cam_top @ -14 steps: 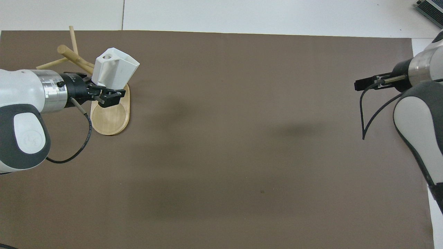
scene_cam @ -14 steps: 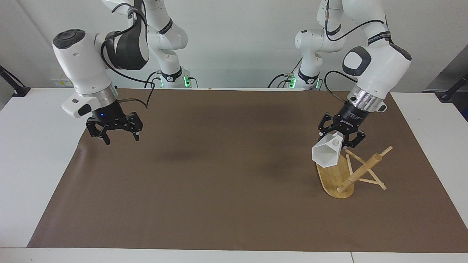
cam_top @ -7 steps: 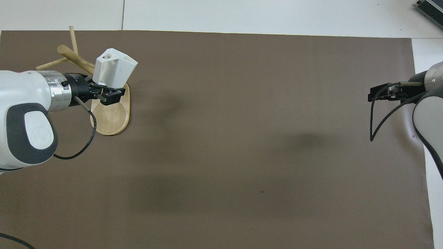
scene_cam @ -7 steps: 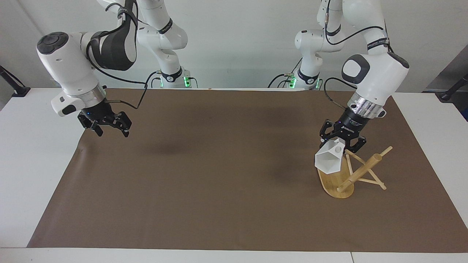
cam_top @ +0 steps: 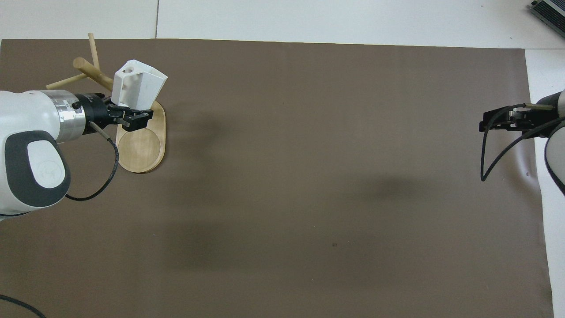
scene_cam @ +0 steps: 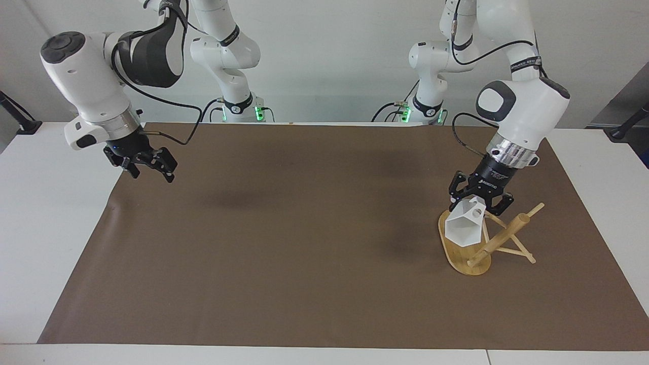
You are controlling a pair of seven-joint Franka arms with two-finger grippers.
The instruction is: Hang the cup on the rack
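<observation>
White cup (scene_cam: 465,228), pinched in the left end effector (scene_cam: 479,203), hangs tilted over the rack (scene_cam: 469,253) base, just beside its pegs; no peg through the handle yet. Threading and release remain. Right end effector (scene_cam: 146,167) waits spread, well apart from the rack.

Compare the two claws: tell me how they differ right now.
The left claw is shut on the white cup; the right claw is open and holds nothing. The left one hangs over the rack; the right one waits over the mat's edge at its own end. Both are black and raised.
</observation>
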